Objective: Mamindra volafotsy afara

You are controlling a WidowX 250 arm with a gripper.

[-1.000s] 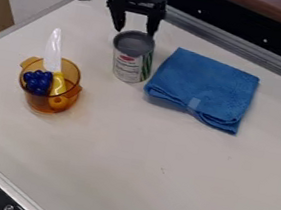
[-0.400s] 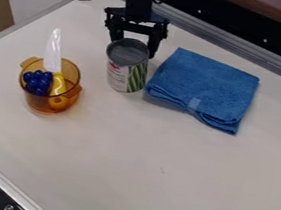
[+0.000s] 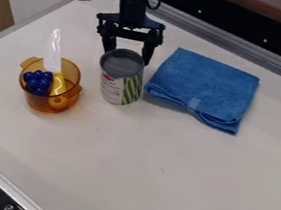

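The claw (image 3: 127, 57) hangs at the far side of the silver can (image 3: 120, 87), its fingers spread wide enough to flank it; whether they touch the metal, I can't tell. The can stands upright left of centre on the far half of the table (image 3: 157, 181), between the amber pot (image 3: 40, 102) and the folded blue cloth (image 3: 204, 87). From behind like that, I'd guess the claw is placed to push the can nearer. In the pot, the knife (image 3: 54, 52) is propped blade up.
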